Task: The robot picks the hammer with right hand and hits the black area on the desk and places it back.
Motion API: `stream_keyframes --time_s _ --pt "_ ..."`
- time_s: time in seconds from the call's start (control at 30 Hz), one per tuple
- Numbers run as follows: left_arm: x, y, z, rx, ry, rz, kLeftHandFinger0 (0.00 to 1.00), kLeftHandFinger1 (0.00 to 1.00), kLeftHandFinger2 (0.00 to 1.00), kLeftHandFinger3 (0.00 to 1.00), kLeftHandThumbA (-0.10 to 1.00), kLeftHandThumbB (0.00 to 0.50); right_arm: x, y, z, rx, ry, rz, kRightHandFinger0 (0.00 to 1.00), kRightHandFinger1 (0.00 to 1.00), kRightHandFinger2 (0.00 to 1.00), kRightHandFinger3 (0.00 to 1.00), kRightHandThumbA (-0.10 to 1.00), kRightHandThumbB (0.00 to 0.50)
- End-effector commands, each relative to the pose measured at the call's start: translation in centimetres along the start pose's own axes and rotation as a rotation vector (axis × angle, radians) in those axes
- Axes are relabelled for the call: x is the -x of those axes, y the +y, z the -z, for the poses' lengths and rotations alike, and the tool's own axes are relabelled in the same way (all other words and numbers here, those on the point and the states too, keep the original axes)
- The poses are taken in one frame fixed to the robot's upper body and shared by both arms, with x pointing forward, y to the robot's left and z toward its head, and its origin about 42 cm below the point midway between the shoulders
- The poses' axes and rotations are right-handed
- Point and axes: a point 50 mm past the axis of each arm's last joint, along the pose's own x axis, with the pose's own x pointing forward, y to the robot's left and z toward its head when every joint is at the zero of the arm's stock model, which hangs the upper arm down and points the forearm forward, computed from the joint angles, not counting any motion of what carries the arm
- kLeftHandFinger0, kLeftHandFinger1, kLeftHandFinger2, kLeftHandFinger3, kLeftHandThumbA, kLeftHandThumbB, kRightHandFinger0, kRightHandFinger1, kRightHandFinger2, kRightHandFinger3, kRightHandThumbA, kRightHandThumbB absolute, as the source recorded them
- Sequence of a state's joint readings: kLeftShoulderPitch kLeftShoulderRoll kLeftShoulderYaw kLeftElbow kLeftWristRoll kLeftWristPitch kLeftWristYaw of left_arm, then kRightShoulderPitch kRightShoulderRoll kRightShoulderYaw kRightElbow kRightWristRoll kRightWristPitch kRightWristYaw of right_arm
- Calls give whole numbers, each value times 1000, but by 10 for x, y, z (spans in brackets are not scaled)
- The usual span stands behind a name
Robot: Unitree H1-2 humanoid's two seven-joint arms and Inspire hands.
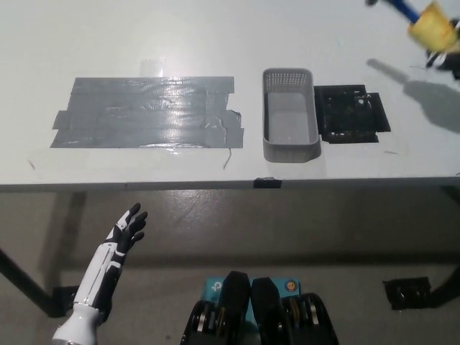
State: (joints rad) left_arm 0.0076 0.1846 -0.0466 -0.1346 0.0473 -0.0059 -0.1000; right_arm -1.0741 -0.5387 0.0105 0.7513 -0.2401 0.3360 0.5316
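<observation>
The hammer (424, 21) appears at the 1 o'clock corner of the head view, raised clear of the tabletop (215, 36), with only its blue shaft and yellow grip showing; the head is cut off by the top edge. A soft shadow (413, 90) of the tool falls on the tabletop below it, at 2 o'clock. Just beside the yellow grip, at the right edge, a small dark sliver of the right hand (449, 59) is visible; too little of it shows to tell whether its fingers are closed on the grip. The black area (352, 115) lies flat on the tabletop at about 2 o'clock from the picture's centre, down and to the left of the hammer and well apart from it. Touching its left side stands a grey mesh basket (290, 115), long side running away from the robot. Farther toward 10 o'clock a broad patch of grey tape (147, 111) is stuck to the tabletop in overlapping strips. The white left hand (128, 228) rests at 7 o'clock, below the near edge of the tabletop, fingers spread apart and holding nothing.
</observation>
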Motion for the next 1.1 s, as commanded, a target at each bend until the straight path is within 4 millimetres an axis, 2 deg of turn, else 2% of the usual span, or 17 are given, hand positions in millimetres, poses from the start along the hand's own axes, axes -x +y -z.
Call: stream_keyframes --time_s 0.0,0.03,0.1,0.13,0.17,0.2,0.23,0.3,0.33,0.43,0.57,0.6,0.7,0.77,0.8,0.93,1.07 --pt "-5 8 -13 -18 -55 19 1000 1000 1000 1000 1000 0 22 -40 -52 -40 -101 -27 85 513 819 583 -100 105" --pt "-5 8 -13 -18 -56 19 1000 1000 1000 1000 1000 0 22 -40 -52 -40 -98 -28 81 511 818 647 -100 104" --pt "-5 8 -13 -18 -56 19 1000 1000 1000 1000 1000 0 22 -40 -52 -41 -97 -30 81 512 819 655 -100 105" --pt "-6 9 -13 -17 -61 21 1000 1000 1000 1000 1000 0 24 -39 -50 4 -83 -67 69 514 810 757 -100 95" --pt "-6 9 -13 -17 -61 21 1000 1000 1000 1000 1000 0 24 -38 -49 9 -79 -67 77 520 820 812 -100 94" --pt "-6 9 -13 -24 -65 22 1000 1000 1000 1000 1000 0 23 -35 -48 31 -64 -79 92 549 852 926 -100 89" --pt "-6 9 -13 -23 -64 19 1000 1000 1000 1000 1000 0 22 -33 -46 71 -33 -76 113 579 884 1000 -100 96" --pt "-6 9 -13 -23 -64 19 1000 1000 1000 1000 1000 0 22 -33 -46 72 -31 -78 118 577 882 1000 -100 93" --pt "-7 9 -14 -22 -64 20 1000 1000 1000 1000 1000 9 15 -24 -39 105 -27 -143 126 552 835 1000 -100 118" --pt "-6 10 -14 -21 -66 17 1000 1000 1000 1000 1000 0 10 -16 -34 138 4 -156 171 606 885 1000 -100 153" --pt "-6 11 -14 -21 -65 18 1000 1000 1000 1000 1000 0 7 -12 -32 144 17 -177 186 643 914 1000 -100 152" --pt "-6 11 -15 -23 -69 13 1000 1000 1000 1000 1000 9 4 -3 -23 190 45 -202 106 568 848 976 -100 127" --pt "-6 11 -15 -23 -69 13 1000 1000 1000 1000 1000 6 3 -3 -23 192 46 -204 100 563 846 971 -100 128" --pt "-7 12 -15 -24 -64 17 1000 1000 1000 1000 1000 0 2 0 -16 217 72 -211 24 478 801 862 -100 124" --pt "-7 12 -15 -24 -63 17 1000 1000 1000 1000 1000 0 1 0 -16 216 81 -208 8 464 816 827 -100 123" --pt "-7 12 -15 -30 -64 15 1000 1000 1000 1000 1000 11 1 1 -14 226 77 -215 0 457 821 800 -100 121" --pt "-8 12 -15 -35 -65 15 1000 1000 1000 1000 1000 9 2 1 -13 239 89 -213 0 473 827 831 -100 118"
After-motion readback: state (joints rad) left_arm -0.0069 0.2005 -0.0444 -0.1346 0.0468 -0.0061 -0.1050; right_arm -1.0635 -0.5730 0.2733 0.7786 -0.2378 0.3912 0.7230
